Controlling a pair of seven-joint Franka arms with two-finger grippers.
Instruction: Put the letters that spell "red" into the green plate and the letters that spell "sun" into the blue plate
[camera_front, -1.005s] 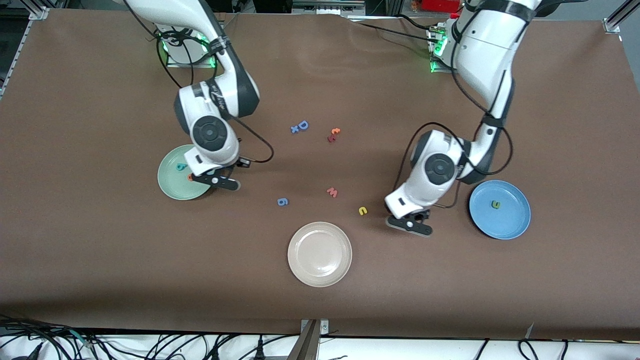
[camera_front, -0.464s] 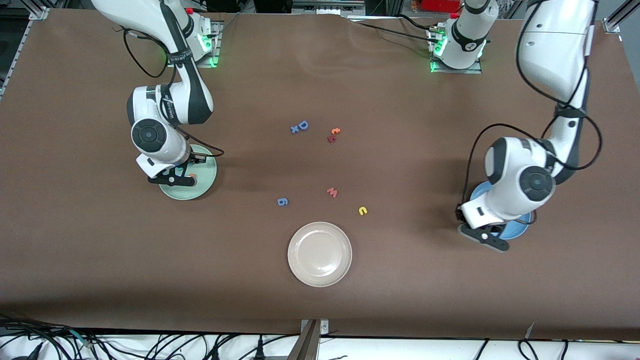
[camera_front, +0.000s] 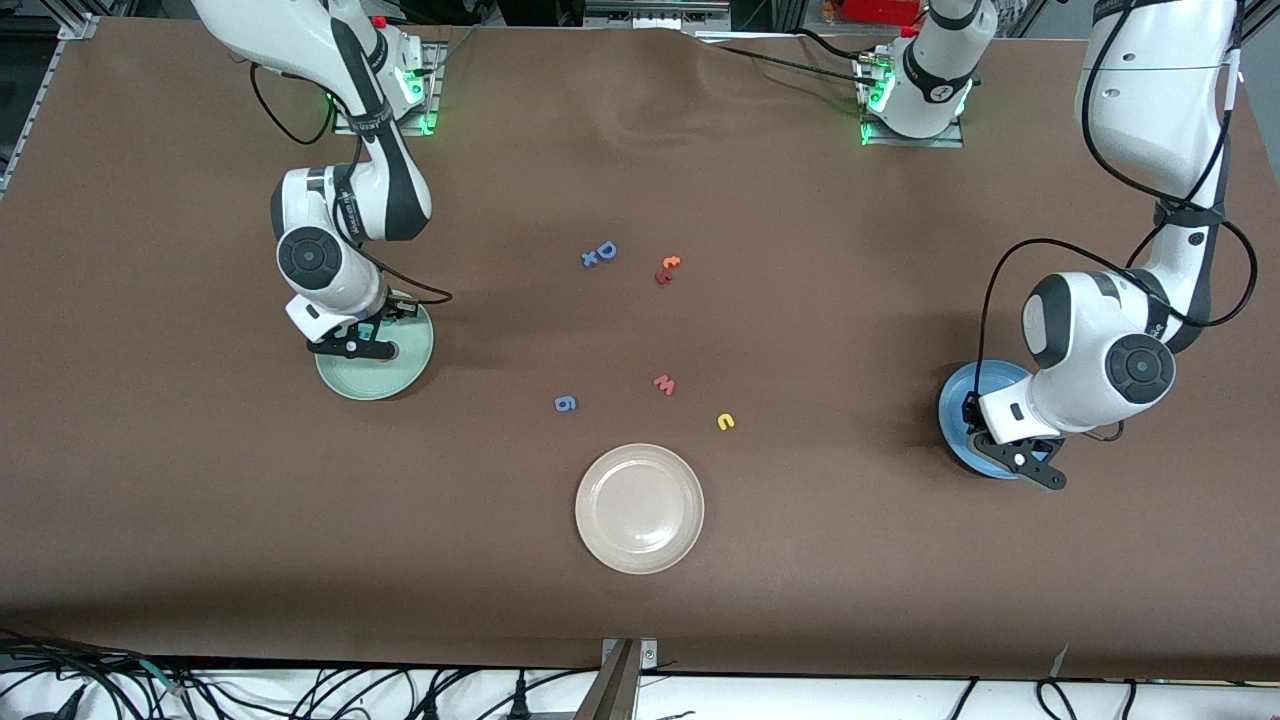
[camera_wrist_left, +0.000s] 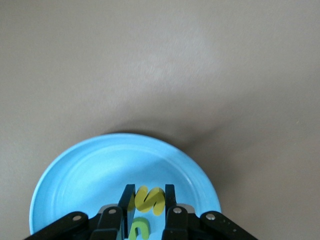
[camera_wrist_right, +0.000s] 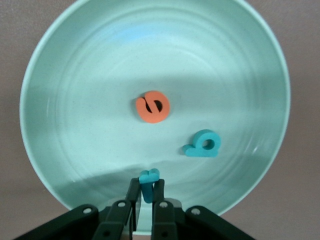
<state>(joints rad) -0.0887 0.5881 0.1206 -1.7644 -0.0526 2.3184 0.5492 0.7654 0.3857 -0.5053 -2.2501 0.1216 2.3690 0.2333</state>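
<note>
Both arms have swung outward from the table's middle, each carrying a letter to its plate. Over the green plate, where the orange "e" and teal "d" lie, the right gripper points down at a slight tilt, clamped on the teal "r", ready to drop. A yellow "u" waits mid-table. Over the blue plate the left gripper pinches the yellow "s" above a greenish letter.

Teal "r" over green plate, yellow "s" over blue plate
</note>
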